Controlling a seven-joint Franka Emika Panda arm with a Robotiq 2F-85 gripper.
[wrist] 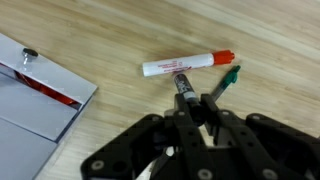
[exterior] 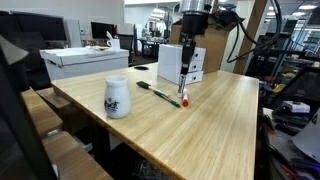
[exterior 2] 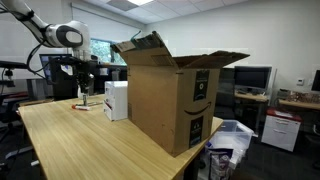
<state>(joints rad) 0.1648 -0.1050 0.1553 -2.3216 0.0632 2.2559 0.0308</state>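
Light wood counter (exterior: 225, 120) in an open office: a white mug (exterior: 117, 97) stands well apart from the white box (exterior: 180, 63), and the green marker (exterior: 155, 92) and red-capped marker (wrist: 188, 66) lie just before the box. The arm (exterior: 192, 20) hangs vertical before the box. The tool (wrist: 198, 102) is closed narrow on a dark marker, which is held upright.

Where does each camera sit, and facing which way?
Exterior view: beside the table, facing across mug and markers; gripper above them.
Exterior view: in front of the cardboard box, facing along the table; arm far left.
Wrist view: straight down on the red-capped marker; jaws in foreground.
Both exterior views show the white box.
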